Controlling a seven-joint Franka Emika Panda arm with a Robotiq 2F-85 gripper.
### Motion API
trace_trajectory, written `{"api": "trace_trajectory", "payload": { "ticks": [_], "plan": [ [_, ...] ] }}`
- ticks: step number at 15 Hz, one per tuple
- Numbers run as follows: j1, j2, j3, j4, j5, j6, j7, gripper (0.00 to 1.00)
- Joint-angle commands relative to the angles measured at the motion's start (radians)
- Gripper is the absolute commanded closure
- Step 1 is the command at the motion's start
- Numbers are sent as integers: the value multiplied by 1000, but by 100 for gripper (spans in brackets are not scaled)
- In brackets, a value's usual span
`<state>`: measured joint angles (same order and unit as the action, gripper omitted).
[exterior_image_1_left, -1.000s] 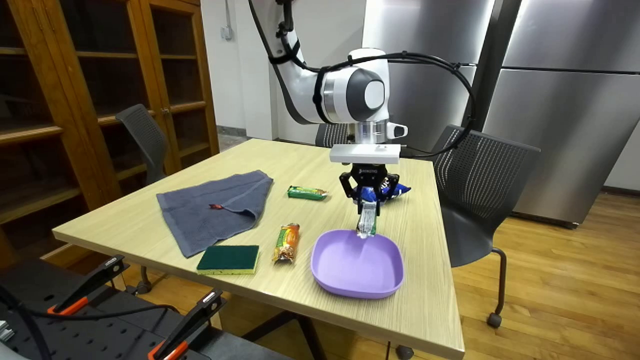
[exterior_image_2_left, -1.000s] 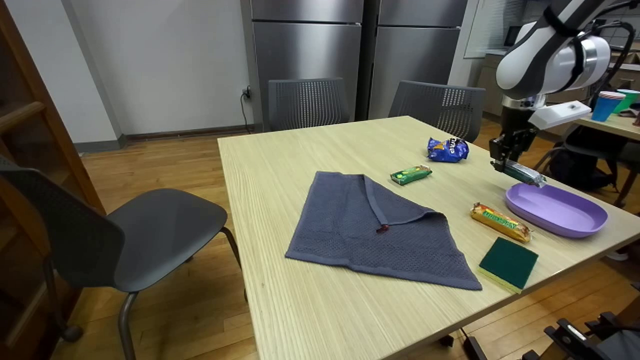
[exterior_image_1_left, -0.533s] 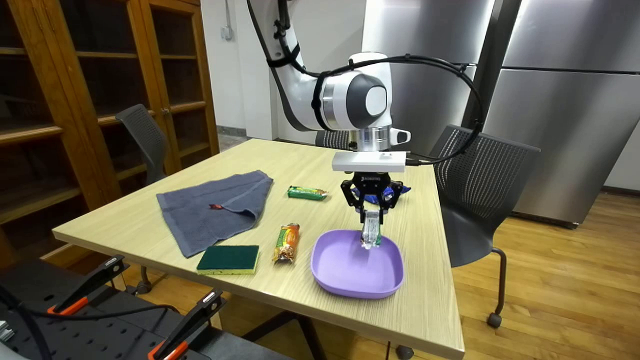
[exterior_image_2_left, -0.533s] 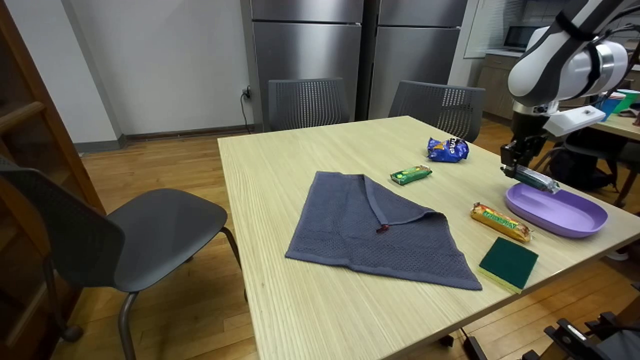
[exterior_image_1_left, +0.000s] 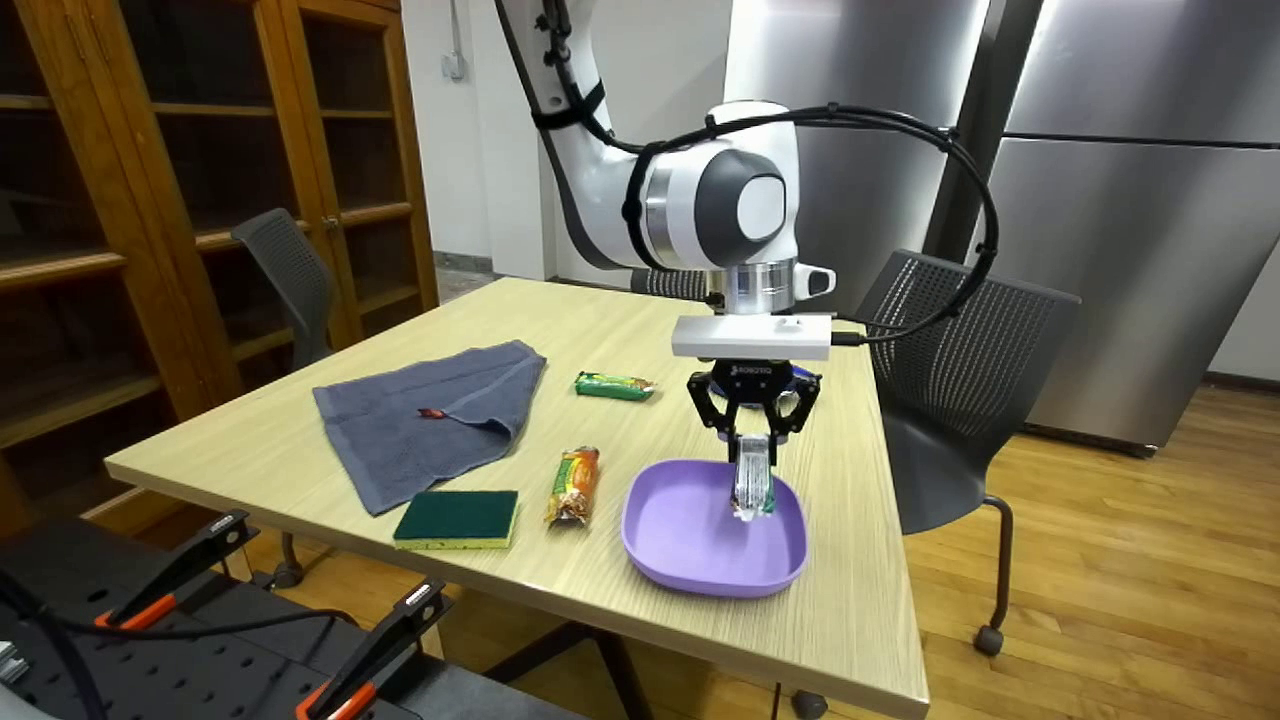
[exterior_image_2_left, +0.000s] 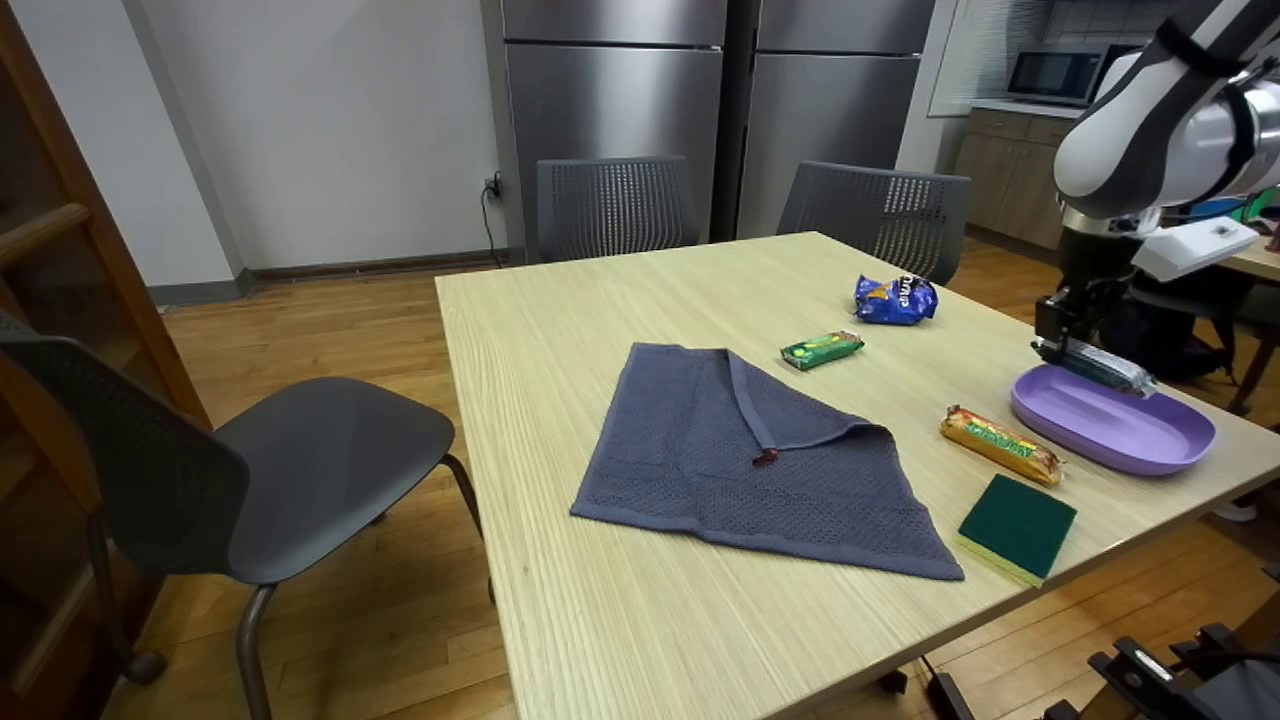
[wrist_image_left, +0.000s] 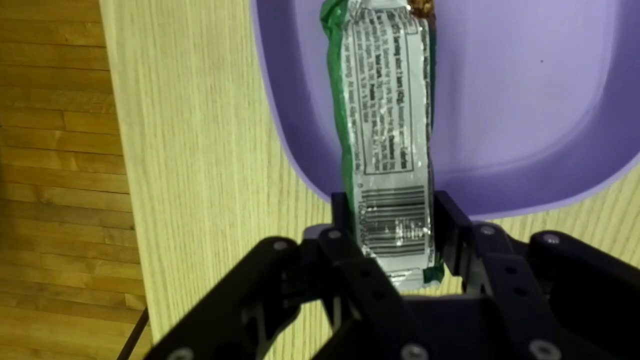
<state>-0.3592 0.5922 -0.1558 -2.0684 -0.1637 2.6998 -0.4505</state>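
My gripper is shut on a green and silver wrapped bar, one finger on each side near the bar's end. The gripper and the bar also show in an exterior view. The bar slopes a little downward away from the fingers. Its far end hangs over the purple dish, above the dish floor. In the wrist view the bar's label and barcode face up. The fingers are over the rim of the dish. The dish holds nothing that I can see.
An orange wrapped bar and a green sponge lie beside the dish. A grey towel and another green bar lie farther off. A blue packet is partly hidden behind the gripper in an exterior view. Chairs surround the table.
My gripper has carried the bar farther over the dish, rightward in both exterior views. The bar stays held. The dish and other table things have not moved.
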Motion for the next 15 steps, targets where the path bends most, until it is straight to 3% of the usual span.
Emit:
{"api": "trace_trajectory", "payload": {
  "ticks": [1, 6, 15],
  "plan": [
    [-27, -68, 14, -95, -11, 43, -33, 81],
    [-37, -76, 10, -143, -12, 68, -35, 81],
    [-38, -51, 0, -115, -12, 47, -22, 81]
  ]
}}
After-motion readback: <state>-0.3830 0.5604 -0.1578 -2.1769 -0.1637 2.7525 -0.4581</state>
